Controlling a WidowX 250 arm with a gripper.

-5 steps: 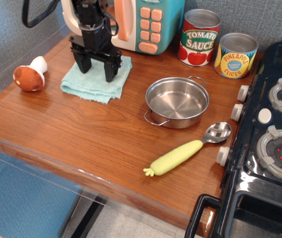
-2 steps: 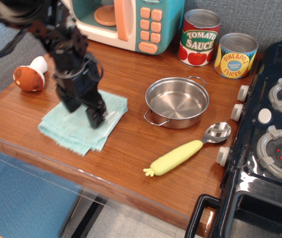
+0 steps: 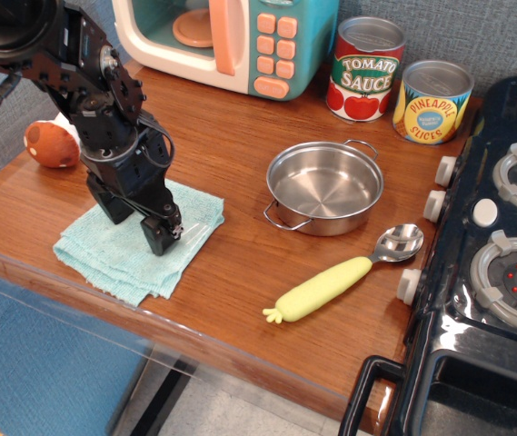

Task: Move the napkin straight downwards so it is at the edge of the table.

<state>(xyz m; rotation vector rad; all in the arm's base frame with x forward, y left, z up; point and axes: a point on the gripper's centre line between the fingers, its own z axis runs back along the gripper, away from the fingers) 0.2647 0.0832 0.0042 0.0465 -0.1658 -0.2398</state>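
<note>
A: Napkin [image 3: 135, 248] is lying near the front left of the tabletop [image 3: 240, 272], its lower corner almost touching the glossy rounded edge. How should the drag be finished well?

B: I'd judge only a little travel is remaining. The hand [image 3: 138, 228] is pressing down onto the cloth, so pressure should be kept even and the pull straight toward the edge, not slanting left toward the mushroom toy [image 3: 51, 143]. Too much push and the cloth is going to bunch or slide over the lip.

A: And the hand itself, how is it standing?

B: Its two fingers are spread a moderate way apart, both tips planted on the napkin's upper half. It isn't pinching anything that I can see; it's pinning the cloth flat against the wood. One fingertip [image 3: 161, 243] is sitting near the cloth's right side, the other further left.

A: Anything nearby getting in the way?

B: The steel pan [image 3: 325, 187] and the spoon [image 3: 344, 276] are sitting well apart to the right.
</note>
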